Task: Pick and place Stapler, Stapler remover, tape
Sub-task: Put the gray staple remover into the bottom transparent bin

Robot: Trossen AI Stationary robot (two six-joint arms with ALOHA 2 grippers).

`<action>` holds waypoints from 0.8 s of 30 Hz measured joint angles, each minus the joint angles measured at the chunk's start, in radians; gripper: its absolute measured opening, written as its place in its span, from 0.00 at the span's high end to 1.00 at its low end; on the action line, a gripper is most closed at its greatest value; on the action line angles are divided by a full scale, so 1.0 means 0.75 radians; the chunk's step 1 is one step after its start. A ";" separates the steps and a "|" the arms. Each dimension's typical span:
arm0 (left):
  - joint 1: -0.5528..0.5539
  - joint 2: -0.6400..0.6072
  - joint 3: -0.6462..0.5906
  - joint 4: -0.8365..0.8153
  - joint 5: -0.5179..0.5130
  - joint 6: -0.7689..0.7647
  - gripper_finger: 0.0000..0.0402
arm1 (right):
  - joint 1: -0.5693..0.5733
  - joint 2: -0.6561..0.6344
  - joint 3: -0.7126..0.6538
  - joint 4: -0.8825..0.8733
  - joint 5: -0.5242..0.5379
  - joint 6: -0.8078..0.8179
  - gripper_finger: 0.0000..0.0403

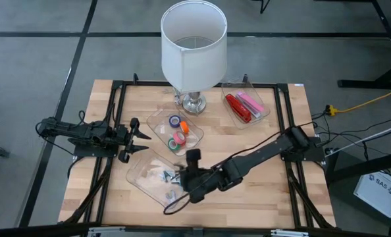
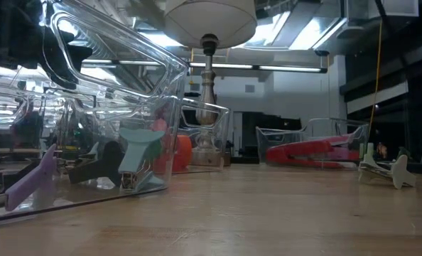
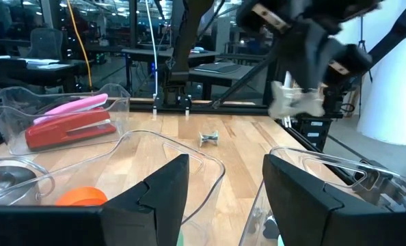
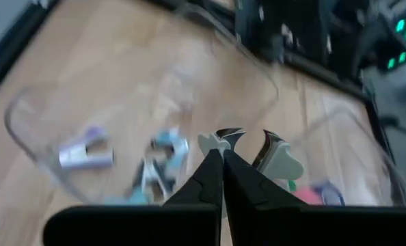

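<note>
High view: lamp (image 1: 193, 43) with a white drum shade and turned metal base stands at the far middle of the wooden table (image 1: 281, 191); used as reference.

- Right tool (image 4: 222, 156): on the near side of the lamp, above the clear tray (image 1: 143, 178) nearest the table's front edge. Fingers clenched on a pale stapler remover (image 3: 295, 102), pinched by a thin edge and held clear of the table. Judgement: the narrow hold suits the piece's flat winged handle and curved metal claws, and the tray below looks like its destination.
- That tray holds other removers (image 4: 87, 154), lilac and teal plastic with grey metal. One more pale remover (image 3: 208, 139) lies loose on the bare wood, right of the lamp.
- Tape (image 1: 179, 137): small glossy rings, purple, orange, pink, green, in the middle clear tray (image 1: 157, 120) just in front of the lamp base.
- Red stapler (image 1: 237, 107) and pink stapler (image 1: 250, 102): long smooth bodies, side by side in a tray just right of the lamp.
- Left tool (image 1: 145, 141): released, fingers apart, waiting left of the tape tray.
</note>
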 joint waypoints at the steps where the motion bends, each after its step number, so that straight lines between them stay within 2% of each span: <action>1: 0.000 0.000 0.000 0.000 0.000 0.000 0.54 | 0.000 0.012 0.000 0.053 0.000 -0.032 0.99; 6: 0.000 0.000 0.000 0.000 0.000 0.000 0.54 | -0.015 0.065 -0.001 0.279 -0.093 -0.126 0.99; 9: -0.001 0.000 0.000 0.000 0.000 0.000 0.54 | -0.032 0.103 -0.001 0.368 -0.171 -0.155 0.99; 12: 0.000 0.000 0.000 0.000 0.000 0.001 0.54 | -0.038 0.136 -0.002 0.420 -0.186 -0.160 0.99; 18: 0.000 0.000 0.000 0.000 0.000 0.000 0.54 | -0.054 0.144 -0.002 0.431 -0.182 -0.155 0.99; 24: 0.000 0.000 0.000 0.000 0.000 0.000 0.54 | -0.089 0.144 -0.002 0.391 -0.177 -0.059 0.94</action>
